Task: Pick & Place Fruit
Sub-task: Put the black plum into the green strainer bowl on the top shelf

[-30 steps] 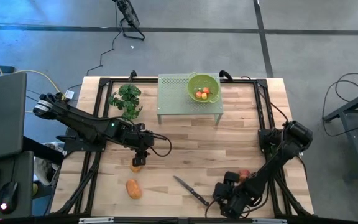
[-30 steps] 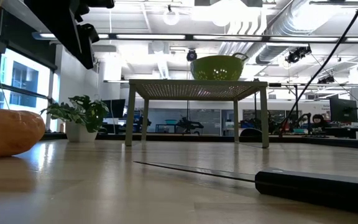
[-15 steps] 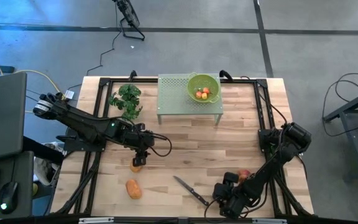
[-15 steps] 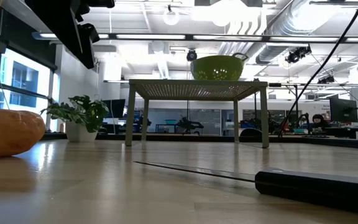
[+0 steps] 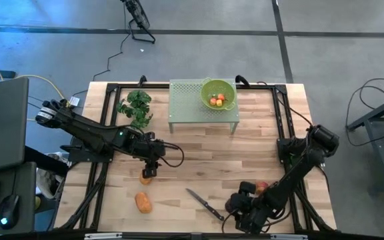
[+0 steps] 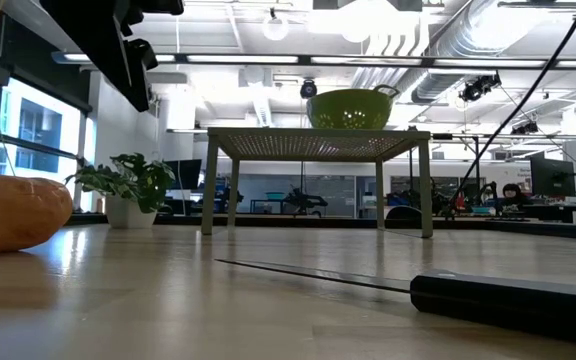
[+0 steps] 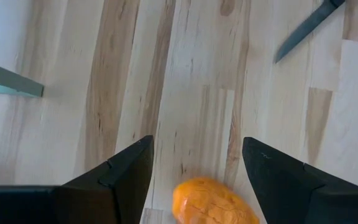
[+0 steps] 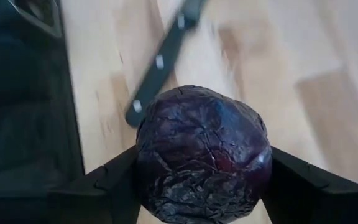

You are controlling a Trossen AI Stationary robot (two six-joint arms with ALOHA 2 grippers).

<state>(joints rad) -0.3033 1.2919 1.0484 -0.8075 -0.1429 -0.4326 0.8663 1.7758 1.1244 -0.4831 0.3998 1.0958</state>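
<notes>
**Table Layout, Overhead**

The left gripper (image 5: 150, 167) sits above an orange fruit (image 5: 146, 179). A second orange piece (image 5: 143, 202) lies nearer the front edge. The knife (image 5: 204, 204) lies beside the right gripper (image 5: 240, 207). The green bowl (image 5: 218, 93) rests on the perforated stand (image 5: 185, 103).

Table top (image 5: 199, 157): pale blond wood, planks streaked with tan and brown grain. Frame rails black.
Orange oblong fruit (image 5: 143, 202): warm orange, browner at one end; second orange oblong fruit (image 7: 213, 202): brighter orange-yellow, faintly mottled.
Round fruit (image 8: 202, 154): deep purple, near black, wrinkled skin with reddish glints.
Apple (image 5: 263, 187): red.
Colander (image 5: 218, 93): lime green; small fruits (image 5: 217, 101) inside red, orange and yellow.
Perforated stand (image 5: 191, 101): pale sage green, dotted hole pattern.
Leafy bunch (image 5: 136, 107): dark green.
Knife (image 5: 205, 204): silver blade, black handle with pale rivets.
Arms: black.
</notes>
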